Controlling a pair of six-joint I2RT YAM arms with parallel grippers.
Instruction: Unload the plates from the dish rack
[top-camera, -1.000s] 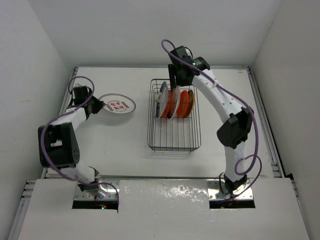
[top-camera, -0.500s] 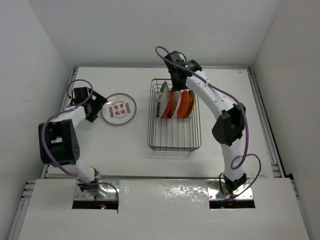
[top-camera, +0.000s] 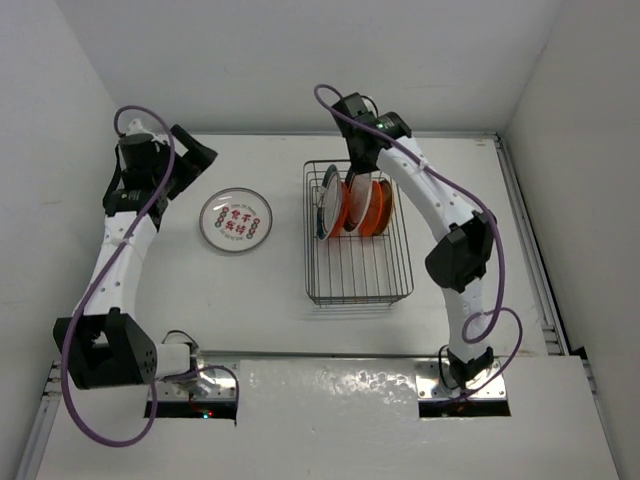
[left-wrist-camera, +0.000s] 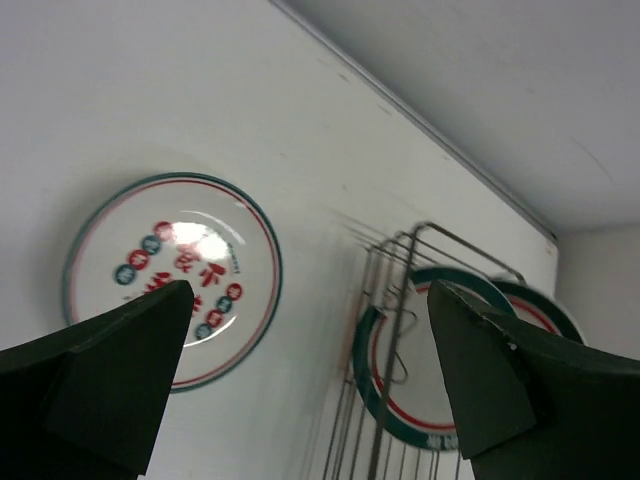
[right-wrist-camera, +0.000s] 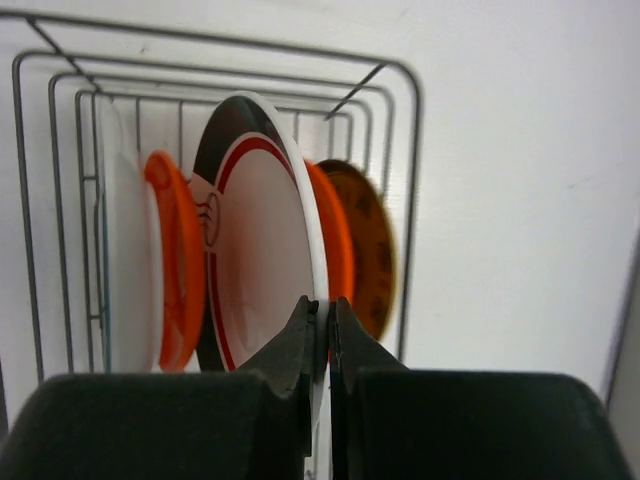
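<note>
The dish rack (top-camera: 360, 270) stands right of centre with several plates on edge at its far end. My right gripper (top-camera: 356, 180) (right-wrist-camera: 322, 303) is shut on the top rim of a white plate with red ring (right-wrist-camera: 265, 270). That plate stands between orange plates (right-wrist-camera: 176, 260). A white plate with red marks (top-camera: 236, 221) (left-wrist-camera: 120, 240) lies flat on the table left of the rack. Above and to the left of it hangs my left gripper (top-camera: 192, 158) (left-wrist-camera: 308, 290), open and holding nothing. The left wrist view also shows a green-ringed plate (left-wrist-camera: 440, 370) behind the rack wires.
White walls close in the table on the left, back and right. A raised rail (top-camera: 520, 200) runs along the right side. The near half of the rack (top-camera: 360, 285) holds no plates.
My left gripper opened and left the white plate on the table, then rose. My right gripper shut on the ringed plate's rim. The rack shifted slightly right.
</note>
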